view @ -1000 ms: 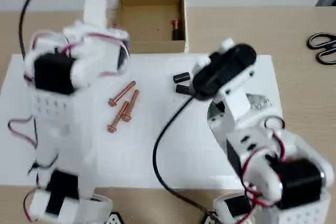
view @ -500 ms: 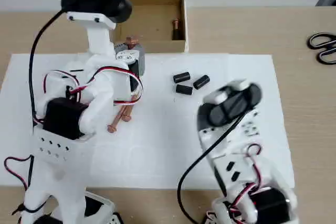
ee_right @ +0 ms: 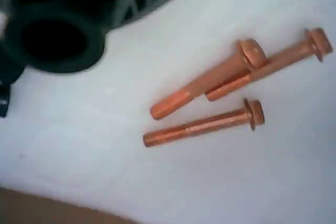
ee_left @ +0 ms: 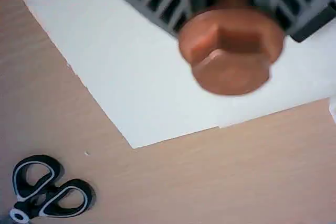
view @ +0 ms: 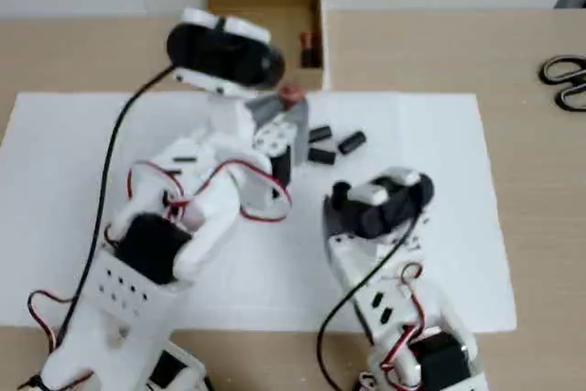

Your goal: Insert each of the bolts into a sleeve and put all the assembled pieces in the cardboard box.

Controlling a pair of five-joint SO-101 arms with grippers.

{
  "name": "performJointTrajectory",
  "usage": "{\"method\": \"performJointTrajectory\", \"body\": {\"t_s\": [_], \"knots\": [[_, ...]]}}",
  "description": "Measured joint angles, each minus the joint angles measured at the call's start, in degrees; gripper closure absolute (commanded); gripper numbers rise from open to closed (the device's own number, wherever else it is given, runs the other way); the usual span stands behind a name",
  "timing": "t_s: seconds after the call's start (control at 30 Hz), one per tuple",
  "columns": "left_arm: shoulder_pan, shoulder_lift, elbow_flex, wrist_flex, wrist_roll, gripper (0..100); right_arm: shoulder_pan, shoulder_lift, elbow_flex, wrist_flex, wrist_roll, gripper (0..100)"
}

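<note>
1. Presently the left gripper [view: 290,98] is closed on a copper bolt [ee_left: 231,51]. The ribbed grey jaws clamp the shank, and the hex head sticks out clear of them.
2. In the high view this gripper hangs just off the front wall of the cardboard box [view: 275,8], toward 6 o'clock from it. The box sits at 12 o'clock on the surface [view: 540,180].
3. One assembled piece [view: 309,43] lies inside the box against its 3 o'clock wall.
4. The right gripper [ee_right: 58,30] is closed around a black sleeve [ee_right: 52,65], whose open bore shows end-on. The right arm stands at 5 o'clock on the surface.
5. Three loose sleeves lie on the white sheet [view: 439,226], close to the left gripper at its 4 o'clock: one [view: 318,135], a second [view: 352,143] and a third [view: 320,156]. They are grouped near each other but not touching.
6. Three bolts lie flat on the sheet in the right wrist view. Two [ee_right: 205,85] [ee_right: 268,64] overlap along their shanks, and the third [ee_right: 202,124] lies just beside them, apart.
7. Scissors [view: 563,81] rest on the bare surface at 2 o'clock, off the sheet.
</note>
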Motion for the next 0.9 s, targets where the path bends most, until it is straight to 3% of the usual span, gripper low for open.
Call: {"method": "performJointTrajectory", "body": {"t_s": [0.27, 0.6, 0.9], "knots": [[3.0, -9.1, 9.1, -3.3, 1.7, 99, -2.1, -0.7, 0.7, 0.0, -1.1, 99.5], [7.6, -11.3, 13.5, -3.8, 1.9, 99, -4.0, -0.7, 1.8, 0.0, -1.1, 99.5], [7.5, -11.3, 15.6, -11.6, 1.9, 99, -4.5, -0.7, 1.9, 0.0, -1.1, 99.5]]}}
